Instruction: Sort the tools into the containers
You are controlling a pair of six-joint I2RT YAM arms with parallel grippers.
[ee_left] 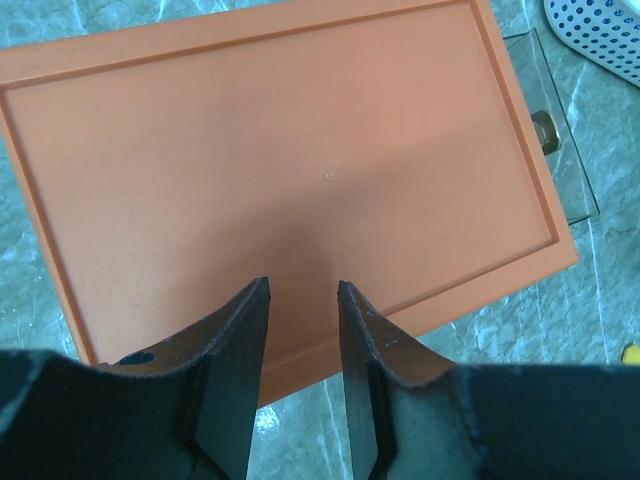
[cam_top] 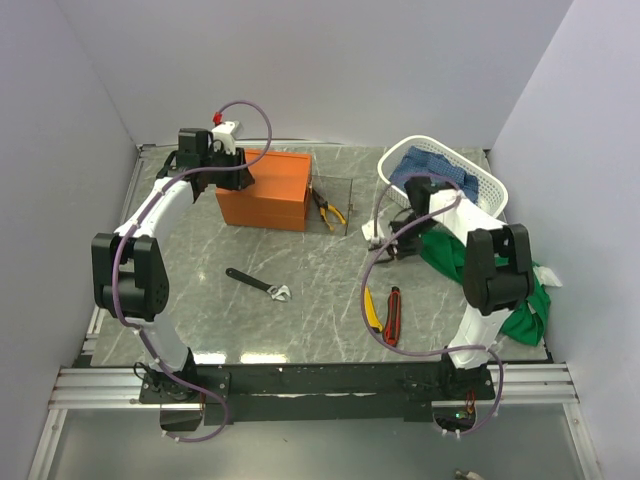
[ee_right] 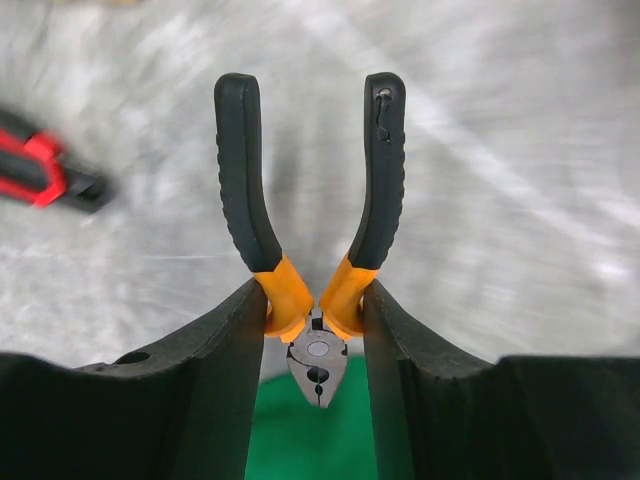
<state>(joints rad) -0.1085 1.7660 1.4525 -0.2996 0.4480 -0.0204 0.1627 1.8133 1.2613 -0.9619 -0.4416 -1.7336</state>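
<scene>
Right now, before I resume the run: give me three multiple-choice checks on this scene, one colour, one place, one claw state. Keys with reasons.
1. The cloth in the white basket is: A green, B blue, C red.
2. The left claw hangs over: A the orange box, B the white basket, C neither.
3. The right claw is: A open and empty, B shut on the black-handled pliers, C out of every view.
Key: 1 B, the top view shows blue fabric inside the basket. 2 A, the left wrist view shows the box top right below it. 3 B, it clamps the pliers at their orange collars.
</scene>
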